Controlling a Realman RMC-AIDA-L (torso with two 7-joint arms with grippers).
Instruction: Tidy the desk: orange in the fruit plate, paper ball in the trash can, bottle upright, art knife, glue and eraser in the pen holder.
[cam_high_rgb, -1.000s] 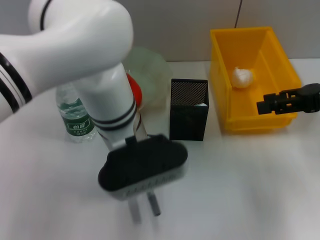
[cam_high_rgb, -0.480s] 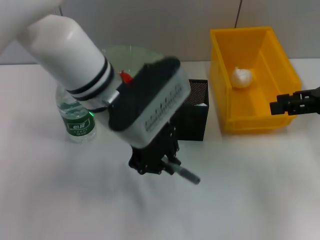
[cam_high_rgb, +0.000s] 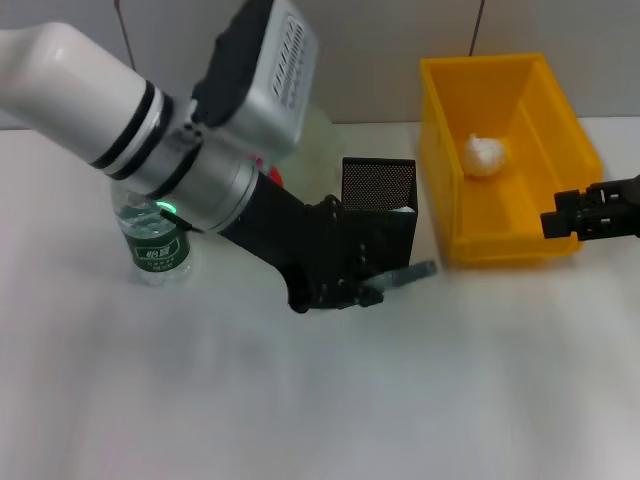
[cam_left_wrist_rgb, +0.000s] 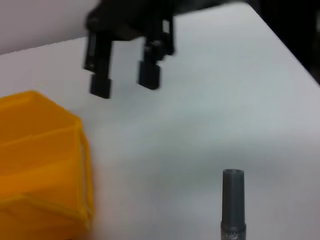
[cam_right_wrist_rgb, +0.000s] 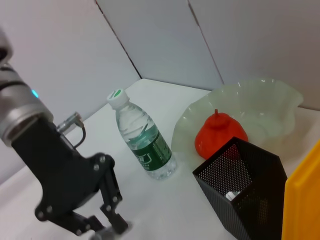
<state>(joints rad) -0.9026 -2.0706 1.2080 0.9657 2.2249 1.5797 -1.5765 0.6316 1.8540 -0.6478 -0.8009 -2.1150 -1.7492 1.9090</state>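
Observation:
My left gripper is shut on the art knife, a slim grey stick lying level, low in front of the black mesh pen holder. The knife's grey tip shows in the left wrist view. The paper ball lies in the yellow trash can. My right gripper hovers open at the can's near right side. The bottle stands upright. The orange rests in the pale green fruit plate. Glue and eraser are out of view.
Something white sits inside the pen holder. A grey wall runs behind the desk. The white desk surface stretches toward the front edge.
My left arm has swung up and back. Its gripper turned from pointing down at the desk front to pointing right, bringing the art knife level beside the pen holder. The right gripper drifted slightly right.

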